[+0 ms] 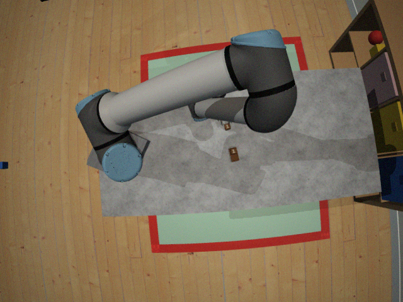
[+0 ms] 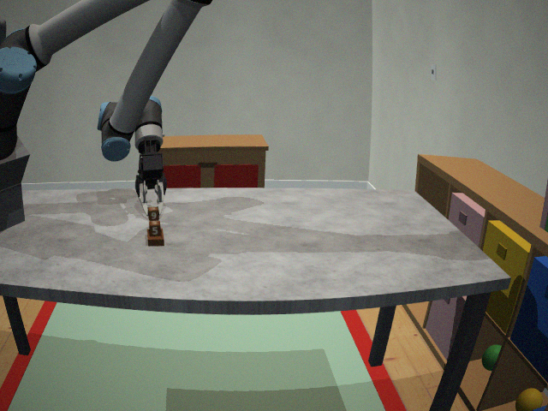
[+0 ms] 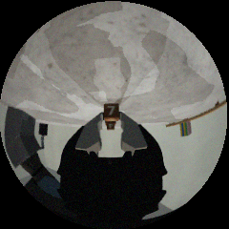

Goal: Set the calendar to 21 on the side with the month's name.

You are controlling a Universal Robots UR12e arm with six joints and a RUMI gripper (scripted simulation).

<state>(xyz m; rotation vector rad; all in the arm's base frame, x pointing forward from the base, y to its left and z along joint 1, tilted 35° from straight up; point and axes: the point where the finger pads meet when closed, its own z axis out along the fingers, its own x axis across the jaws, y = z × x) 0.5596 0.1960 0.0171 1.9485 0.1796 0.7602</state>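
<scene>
A brown wooden cube (image 1: 227, 126) (image 2: 153, 215) (image 3: 112, 111) is between the fingertips of my gripper (image 2: 152, 209) (image 3: 112, 113), which is shut on it. It shows a 9 in the exterior view and a 7 in the wrist view. Whether it touches the table cannot be told. The brown tray (image 1: 234, 158) (image 2: 155, 241) stands in front of it. A second cube (image 1: 233, 150) (image 2: 154, 229) sits at the tray's left end as seen from the front, or its rear; it shows a 5 in the exterior view. The month's name cannot be read.
The arm (image 1: 175, 87) (image 2: 154, 57) reaches over the grey table (image 1: 312, 175) (image 2: 309, 274). A shelf unit with pink, yellow and blue drawers (image 1: 390, 126) (image 2: 506, 256) stands beyond the table's right end. A low cabinet (image 2: 214, 141) stands behind the table.
</scene>
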